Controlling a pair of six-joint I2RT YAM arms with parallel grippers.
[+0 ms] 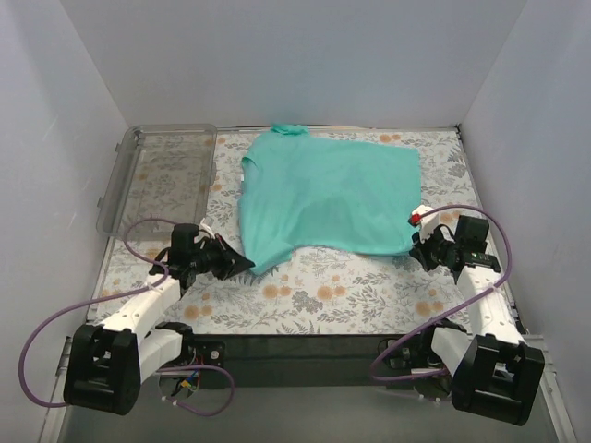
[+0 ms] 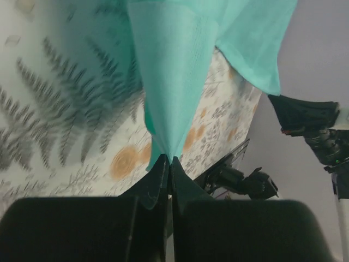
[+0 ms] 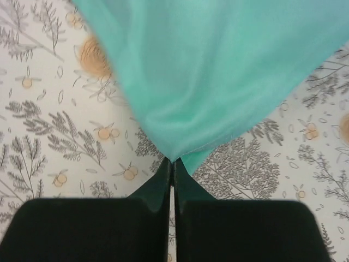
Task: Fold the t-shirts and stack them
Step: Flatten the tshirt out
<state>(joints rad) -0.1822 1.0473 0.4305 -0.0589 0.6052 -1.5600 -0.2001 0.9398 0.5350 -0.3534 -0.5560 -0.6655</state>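
Teal t-shirt [image 1: 328,198], one, pinched by two grippers [image 1: 247,264] [image 1: 416,245].

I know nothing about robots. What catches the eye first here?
A large teal-green fabric t-shirt lies spread over the middle of the flower-patterned table. The left gripper and right gripper, both black, each pinch one of its near corners. A clear plastic bin sits at the table's far left.

It looks like a robot lab cell: plain white walls [image 1: 295,55] box in a small bench [image 1: 323,295] with a floral-patterned top.
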